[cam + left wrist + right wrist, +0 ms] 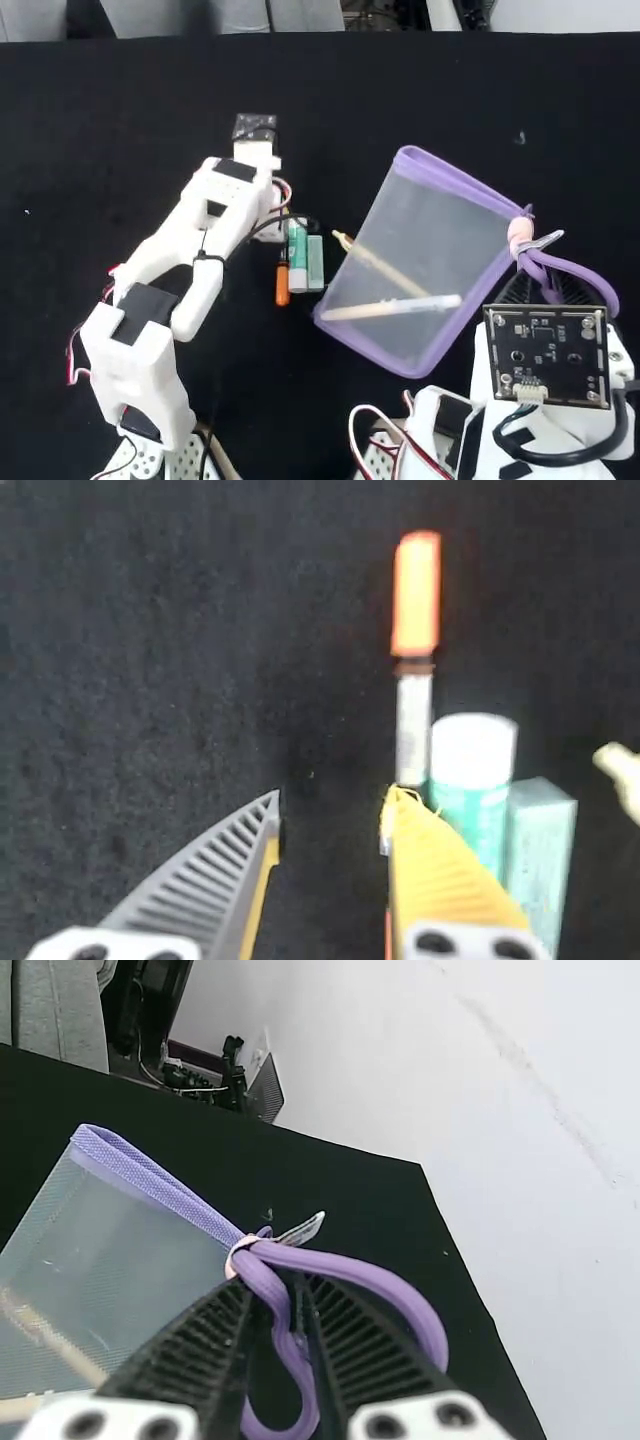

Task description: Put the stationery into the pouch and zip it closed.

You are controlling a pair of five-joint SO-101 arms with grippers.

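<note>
Pouch [420, 265] pinched in right end effector [280, 1298], left end effector [333, 800] spread near orange pen [415, 595].

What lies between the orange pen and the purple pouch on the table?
In the high view, a green-and-white tube and a pale teal block lie between the orange pen and the pouch.

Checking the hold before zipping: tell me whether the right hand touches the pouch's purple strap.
Touching. The right wrist view shows the right hand pinching the purple strap.

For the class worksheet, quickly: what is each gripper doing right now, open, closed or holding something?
Left gripper: open, holding nothing.
Right gripper: closed on the purple pouch strap.
</note>
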